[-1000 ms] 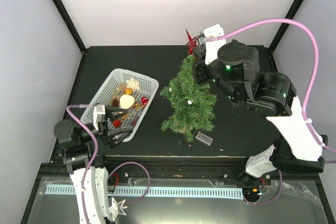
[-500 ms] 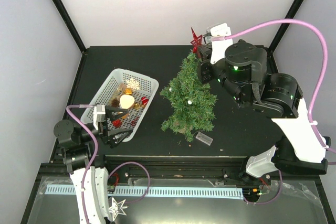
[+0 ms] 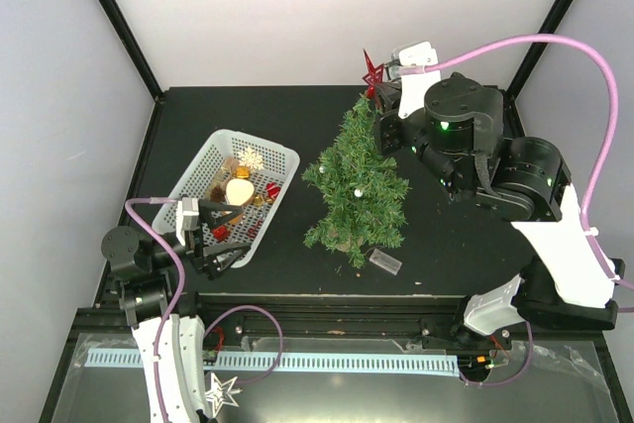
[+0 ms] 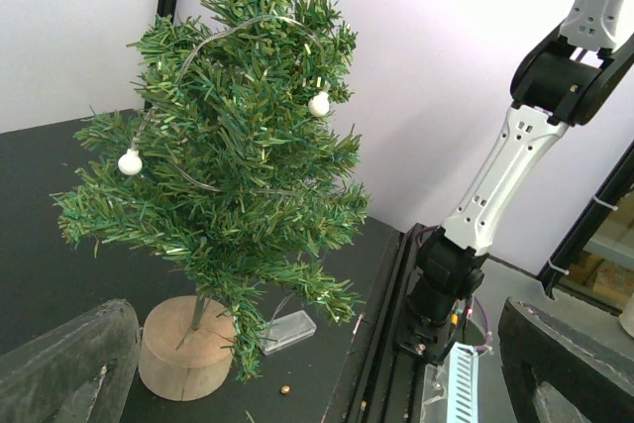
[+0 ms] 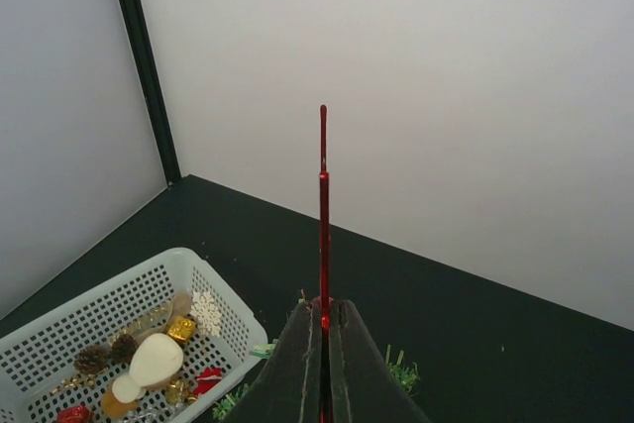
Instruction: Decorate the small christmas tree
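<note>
Down at the lower left of the overhead view, the left gripper (image 3: pixel 224 235) hangs with its jaws spread wide and empty, by the near corner of the white basket (image 3: pixel 203 160) of ornaments. Mid-frame, the small christmas tree (image 3: pixel 357 185) stands upright on the black table (image 3: pixel 248 111), with a small clear box (image 3: pixel 385 262) near its base. Farther back, toward the upper right, the right gripper (image 3: pixel 384 96) is clenched on a red star (image 3: pixel 371 73) near the tree's tip.

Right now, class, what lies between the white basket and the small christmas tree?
Only bare table separates the white basket from the small christmas tree, as the top external view shows.
</note>
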You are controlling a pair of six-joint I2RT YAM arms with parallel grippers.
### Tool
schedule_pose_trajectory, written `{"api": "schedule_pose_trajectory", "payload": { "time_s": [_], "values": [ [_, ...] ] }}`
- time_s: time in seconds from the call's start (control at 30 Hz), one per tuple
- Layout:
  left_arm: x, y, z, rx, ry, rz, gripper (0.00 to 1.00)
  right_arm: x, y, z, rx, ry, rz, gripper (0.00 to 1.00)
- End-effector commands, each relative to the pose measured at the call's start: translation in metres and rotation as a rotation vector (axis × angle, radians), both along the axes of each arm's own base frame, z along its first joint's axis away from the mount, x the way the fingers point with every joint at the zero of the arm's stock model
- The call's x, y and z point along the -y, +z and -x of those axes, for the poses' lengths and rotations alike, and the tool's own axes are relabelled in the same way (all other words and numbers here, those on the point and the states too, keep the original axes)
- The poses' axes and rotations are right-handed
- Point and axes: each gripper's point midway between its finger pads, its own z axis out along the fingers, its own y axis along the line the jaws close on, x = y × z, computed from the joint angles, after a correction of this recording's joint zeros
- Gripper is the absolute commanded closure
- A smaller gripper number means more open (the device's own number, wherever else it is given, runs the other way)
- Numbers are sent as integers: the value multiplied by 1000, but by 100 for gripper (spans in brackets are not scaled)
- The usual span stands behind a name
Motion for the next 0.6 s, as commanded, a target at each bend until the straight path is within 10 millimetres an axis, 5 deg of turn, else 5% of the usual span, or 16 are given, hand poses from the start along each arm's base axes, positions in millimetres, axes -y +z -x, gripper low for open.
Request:
{"api": "schedule_pose_trajectory", "payload": {
  "time_s": [0.0, 0.57],
  "values": [
    [6, -4, 22, 16, -114, -34, 1, 1, 1, -3, 3, -10, -5, 99],
    [6, -4, 22, 16, -117, -34, 1, -5, 7, 2, -9, 40, -50, 99]
  ]
}}
